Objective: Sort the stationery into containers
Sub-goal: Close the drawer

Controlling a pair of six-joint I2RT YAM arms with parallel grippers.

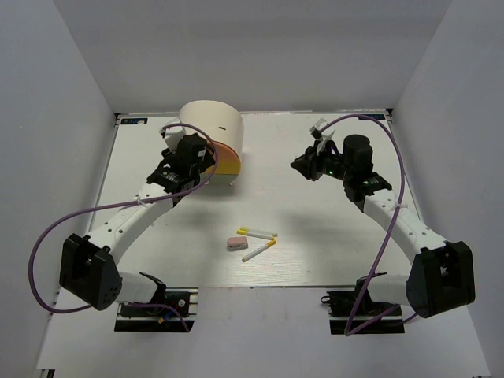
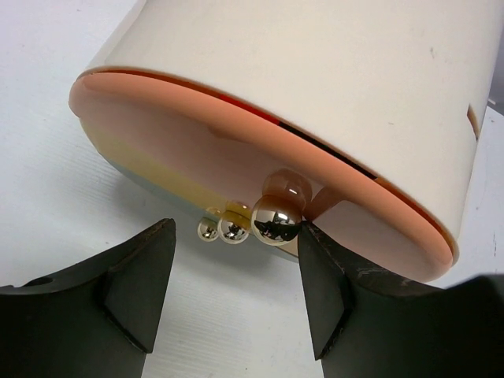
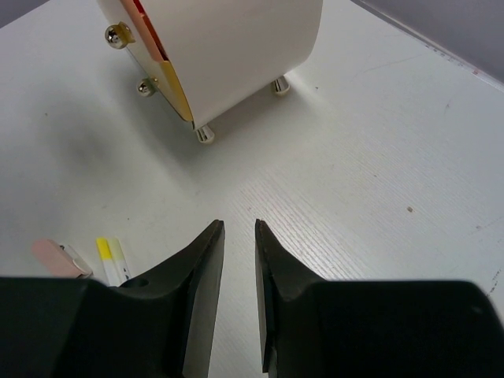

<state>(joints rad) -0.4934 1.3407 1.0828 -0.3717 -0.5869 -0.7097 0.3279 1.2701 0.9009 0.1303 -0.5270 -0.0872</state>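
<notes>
On the left, our left gripper (image 1: 191,160) hangs at the front of the cream chest (image 1: 211,122), which stands on the table (image 1: 339,252) at its far left. In the left wrist view the left gripper (image 2: 236,264) has its fingers (image 2: 138,283) spread wide. The shiny round knobs (image 2: 276,222) of the drawers sit in the gap between them. The largest knob lies just beside one finger, and we cannot tell whether they touch.

In the middle of the table, near the front edge, a pinkish eraser (image 1: 237,243) lies just beside three white pens (image 1: 257,233) with yellow tips.

On the right, our right gripper (image 1: 309,166) hovers above bare table, well apart from the chest. Its fingers (image 3: 201,268) are nearly pressed together, with only a thin slit between them, and pinch nothing.
</notes>
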